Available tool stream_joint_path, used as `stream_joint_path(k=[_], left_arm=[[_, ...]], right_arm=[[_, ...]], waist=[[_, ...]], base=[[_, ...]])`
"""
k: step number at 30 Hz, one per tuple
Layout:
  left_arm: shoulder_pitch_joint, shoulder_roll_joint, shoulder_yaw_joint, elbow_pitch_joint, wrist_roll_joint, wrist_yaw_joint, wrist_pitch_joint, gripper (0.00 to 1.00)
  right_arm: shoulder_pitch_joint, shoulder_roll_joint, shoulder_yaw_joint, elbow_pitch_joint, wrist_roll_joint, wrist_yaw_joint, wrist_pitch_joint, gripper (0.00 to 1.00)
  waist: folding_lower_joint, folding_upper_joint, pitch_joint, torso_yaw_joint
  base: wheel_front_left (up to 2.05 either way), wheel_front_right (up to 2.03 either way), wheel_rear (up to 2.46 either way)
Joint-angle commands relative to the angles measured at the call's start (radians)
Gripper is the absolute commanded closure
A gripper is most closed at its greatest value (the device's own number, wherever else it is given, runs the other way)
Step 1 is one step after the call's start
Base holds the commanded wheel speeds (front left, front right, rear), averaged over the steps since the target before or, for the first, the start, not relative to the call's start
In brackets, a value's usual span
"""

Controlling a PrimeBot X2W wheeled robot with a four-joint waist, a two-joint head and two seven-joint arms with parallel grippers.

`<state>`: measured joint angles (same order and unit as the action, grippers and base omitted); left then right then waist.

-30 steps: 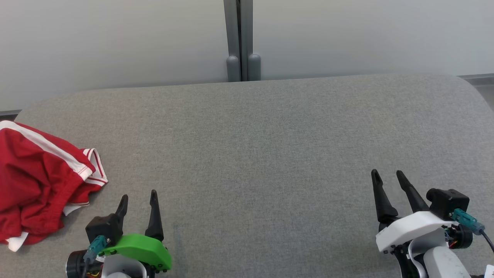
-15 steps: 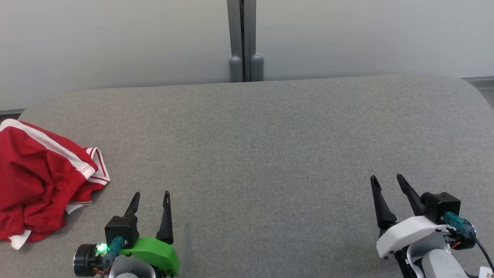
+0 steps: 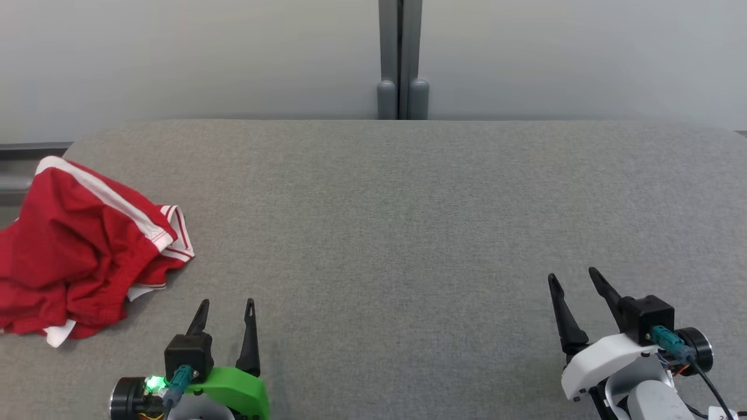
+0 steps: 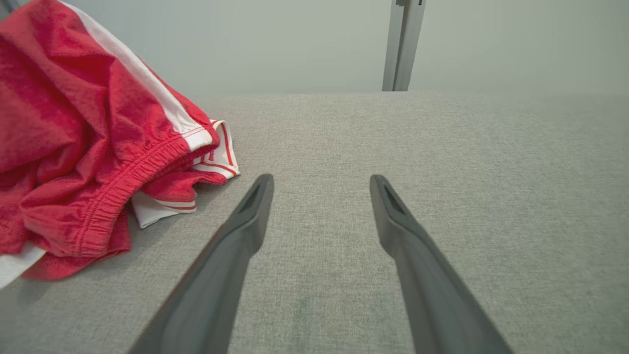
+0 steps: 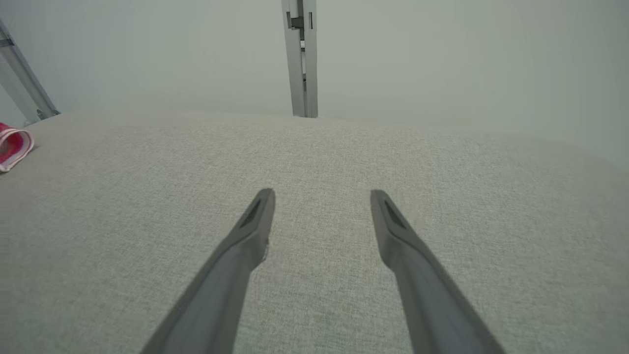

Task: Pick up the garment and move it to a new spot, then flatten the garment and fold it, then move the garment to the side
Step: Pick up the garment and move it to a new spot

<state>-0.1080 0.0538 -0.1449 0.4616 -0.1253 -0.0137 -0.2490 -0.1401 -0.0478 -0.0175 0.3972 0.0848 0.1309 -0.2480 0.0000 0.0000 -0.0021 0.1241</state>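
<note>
The garment (image 3: 81, 251) is a crumpled red piece with white stripes and an elastic waistband, lying at the left edge of the grey fabric table (image 3: 397, 221). It also sits at the upper left of the left wrist view, garment (image 4: 83, 147), and a small bit of garment (image 5: 14, 146) peeks in at the left edge of the right wrist view. My left gripper (image 3: 227, 303) is open and empty, just right of the cloth and nearer the front edge. My right gripper (image 3: 573, 275) is open and empty at the front right, far from the garment.
A pale wall runs behind the table, with a grey vertical post (image 3: 400, 58) at its middle. The table's left edge lies right beside the garment. The wide middle of the grey surface lies between the two grippers.
The head camera has turned left, so the whole scene shifted right. The left gripper straightened and sits a little lower in view; both grippers stay open.
</note>
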Motion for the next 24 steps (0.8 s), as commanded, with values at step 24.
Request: stream_joint_path(k=[24], left_arm=[[0.067, -0.003, 0.181, 0.006, 0.018, 0.038, -0.016, 0.0]], right_arm=[[-0.051, -0.007, 0.159, 0.036, 0.008, -0.001, -0.017, 0.0]], waist=[[0.0, 0.0, 0.052, 0.408]], base=[[0.0, 0.0, 0.0]])
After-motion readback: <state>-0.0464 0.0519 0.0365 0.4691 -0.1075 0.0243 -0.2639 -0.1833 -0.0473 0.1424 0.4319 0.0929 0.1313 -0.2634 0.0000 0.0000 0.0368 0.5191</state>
